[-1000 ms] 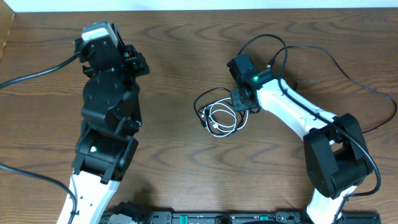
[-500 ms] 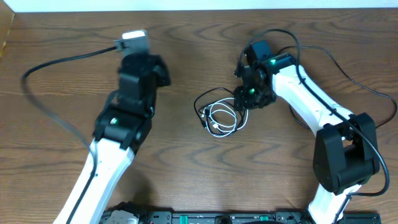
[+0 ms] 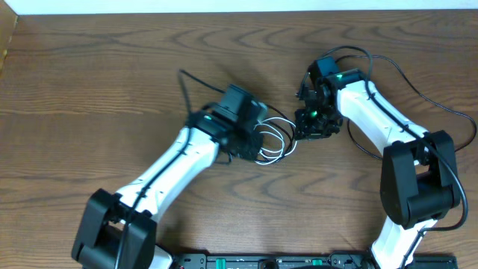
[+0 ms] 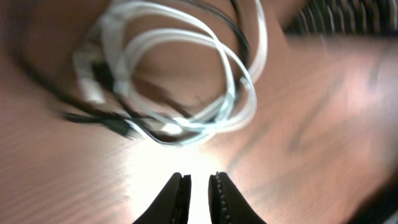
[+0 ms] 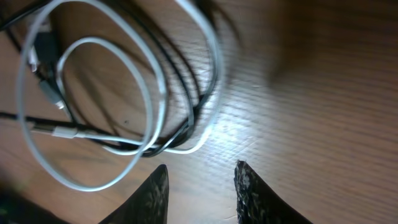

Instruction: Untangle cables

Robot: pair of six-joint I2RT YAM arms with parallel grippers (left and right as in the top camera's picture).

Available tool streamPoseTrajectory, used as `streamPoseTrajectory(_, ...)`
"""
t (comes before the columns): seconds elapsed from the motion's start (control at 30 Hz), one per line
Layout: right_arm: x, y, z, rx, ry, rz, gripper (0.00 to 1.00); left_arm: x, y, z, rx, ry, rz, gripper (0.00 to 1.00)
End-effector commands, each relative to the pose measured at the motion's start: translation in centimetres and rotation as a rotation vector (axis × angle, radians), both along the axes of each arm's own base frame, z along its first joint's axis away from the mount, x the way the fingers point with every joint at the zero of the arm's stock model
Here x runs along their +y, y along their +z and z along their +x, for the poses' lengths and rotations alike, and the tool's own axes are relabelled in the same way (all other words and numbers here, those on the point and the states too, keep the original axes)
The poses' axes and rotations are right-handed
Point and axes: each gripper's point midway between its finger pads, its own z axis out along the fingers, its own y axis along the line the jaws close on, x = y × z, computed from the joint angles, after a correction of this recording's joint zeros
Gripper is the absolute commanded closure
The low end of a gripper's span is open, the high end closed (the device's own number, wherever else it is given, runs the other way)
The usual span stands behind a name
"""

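The white cable and black cable lie looped through each other on the bench, mid-bench between both arms, still tangled. In the last second the left pincer swung in from the far left, nearly together, empty; the right pincer has stayed close to the cables, apart, empty. Both seem poised to grasp.

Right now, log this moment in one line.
cables: tangled, on table | left tool: nearly shut, empty | right tool: open, empty
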Motion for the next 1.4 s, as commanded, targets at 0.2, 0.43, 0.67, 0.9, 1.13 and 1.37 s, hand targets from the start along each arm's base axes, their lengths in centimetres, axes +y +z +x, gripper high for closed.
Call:
streamPoseTrajectory(0.2,-0.7,-3.0,-0.2,0.073,-0.020,0.008,0.67,-3.6,-0.7,-3.5,-0.152,-0.362,0.132,0.84)
streamPoseTrajectory(0.43,-1.2,-3.1,0.5,0.059,-0.038,0.016,0.69,-5.1,-3.9,-2.1,-0.208,-0.377,0.207,0.75)
streamPoseTrajectory(0.67,-1.7,-3.2,0.8,0.054,-0.042,0.018,0.69,-7.1,-5.6,0.0,-0.267,-0.366,0.166,0.75)
streamPoseTrajectory(0.9,-1.8,-3.2,0.9,0.053,-0.046,0.018,0.69,-8.2,-6.6,1.0,-0.289,-0.340,0.141,0.75)
streamPoseTrajectory(1.13,-1.9,-3.2,0.9,0.053,-0.048,0.018,0.69,-8.3,-8.0,1.1,-0.272,-0.331,0.148,0.88)
streamPoseTrajectory(1.37,-1.9,-3.2,0.9,0.053,-0.048,0.018,0.69,-8.6,-8.3,1.4,-0.277,-0.326,0.142,0.88)
